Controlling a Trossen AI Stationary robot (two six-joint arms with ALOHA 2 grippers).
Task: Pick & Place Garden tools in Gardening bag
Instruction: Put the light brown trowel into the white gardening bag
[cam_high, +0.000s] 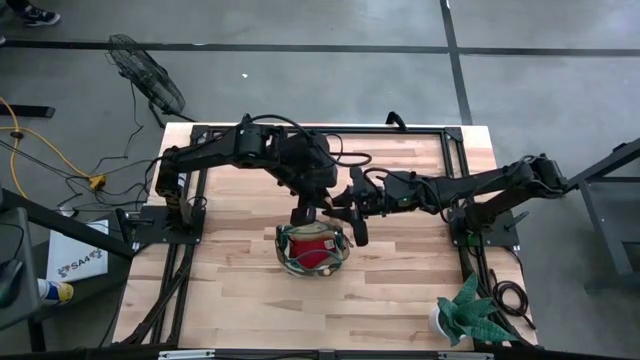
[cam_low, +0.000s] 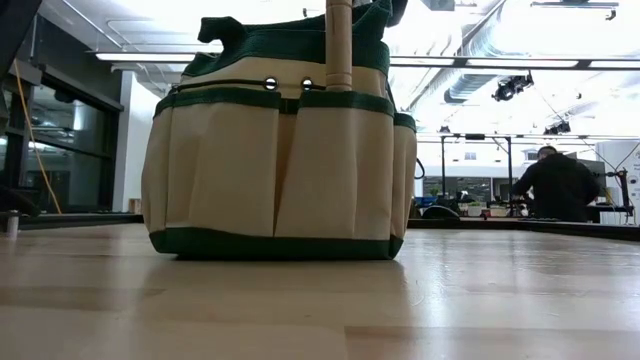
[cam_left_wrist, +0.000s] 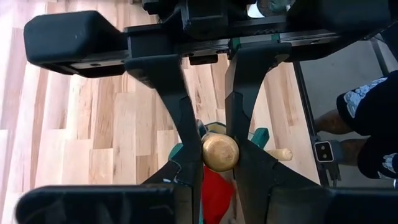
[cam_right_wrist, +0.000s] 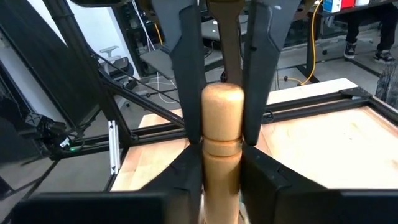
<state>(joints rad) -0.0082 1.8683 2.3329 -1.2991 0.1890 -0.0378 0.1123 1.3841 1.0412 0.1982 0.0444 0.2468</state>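
The wooden table (cam_high: 250, 290) carries the gardening bag (cam_low: 275, 150), a round tan tote with green trim that sits upright near the middle of the board, just below where the two arms meet in the high view. A green spiky plant (cam_high: 470, 312) in a white pot stands well apart at the table's near right corner and has no part in the job. Inside the bag a red item (cam_high: 318, 255) already shows. The left gripper (cam_left_wrist: 219, 152) hangs over the bag's far rim with its fingers pinching the round end of a wooden handle (cam_left_wrist: 219, 151), seen end-on from its wrist. The right gripper (cam_right_wrist: 222, 140) comes in from the right beside the bag and its fingers are pressed against a wooden handle (cam_right_wrist: 222, 149) too, standing upright between them. From table height a pale wooden handle (cam_low: 339, 45) rises straight up out of the bag's top; both grippers hold this same tool. The step in hand looks like passing the tool from the right gripper to the left above the bag. Next calls for easing the tool down until it rests inside, then spreading the fingers and lifting clear without snagging the handles
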